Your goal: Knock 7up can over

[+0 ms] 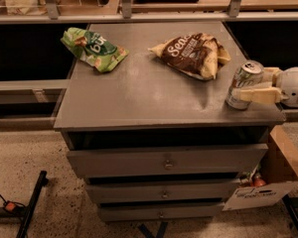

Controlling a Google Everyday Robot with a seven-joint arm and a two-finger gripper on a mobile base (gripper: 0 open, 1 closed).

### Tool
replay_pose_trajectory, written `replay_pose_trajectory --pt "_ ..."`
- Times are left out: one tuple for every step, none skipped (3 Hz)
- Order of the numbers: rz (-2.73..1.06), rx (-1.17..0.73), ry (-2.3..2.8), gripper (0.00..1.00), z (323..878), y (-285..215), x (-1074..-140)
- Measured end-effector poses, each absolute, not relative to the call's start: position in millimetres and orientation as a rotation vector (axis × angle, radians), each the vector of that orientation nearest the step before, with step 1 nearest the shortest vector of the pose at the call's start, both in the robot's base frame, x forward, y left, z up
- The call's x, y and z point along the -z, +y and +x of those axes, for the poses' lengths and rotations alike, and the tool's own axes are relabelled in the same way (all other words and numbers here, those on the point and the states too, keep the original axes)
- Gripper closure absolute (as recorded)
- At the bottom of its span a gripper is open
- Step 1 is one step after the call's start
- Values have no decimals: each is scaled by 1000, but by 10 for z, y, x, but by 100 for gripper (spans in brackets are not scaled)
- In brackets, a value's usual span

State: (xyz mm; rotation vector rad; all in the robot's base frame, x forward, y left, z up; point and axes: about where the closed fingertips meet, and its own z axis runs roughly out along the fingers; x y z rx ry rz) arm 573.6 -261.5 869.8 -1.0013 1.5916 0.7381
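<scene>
The claw [254,85] was at the right edge of the tabletop [139,95], its two pale fingers [260,94] spread apart, not clenched, with the nearer finger lying across the lower front of the 7up can [242,81]. The can stood near the right front corner, leaning a little. A green snack bag [94,49] and a brown-and-cream snack bag [191,54] lay further back. Below, the drawers [166,160] were shut.
</scene>
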Motion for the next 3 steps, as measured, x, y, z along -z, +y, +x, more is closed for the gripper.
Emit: replay_pose_trajectory --pt "-1010 -751 1585 64 5745 -2560 -8698" --pt "-1041 -738 1615 87 5764 -2544 -8735" --pt "-1181 -644 1759 100 5789 -2389 -8900"
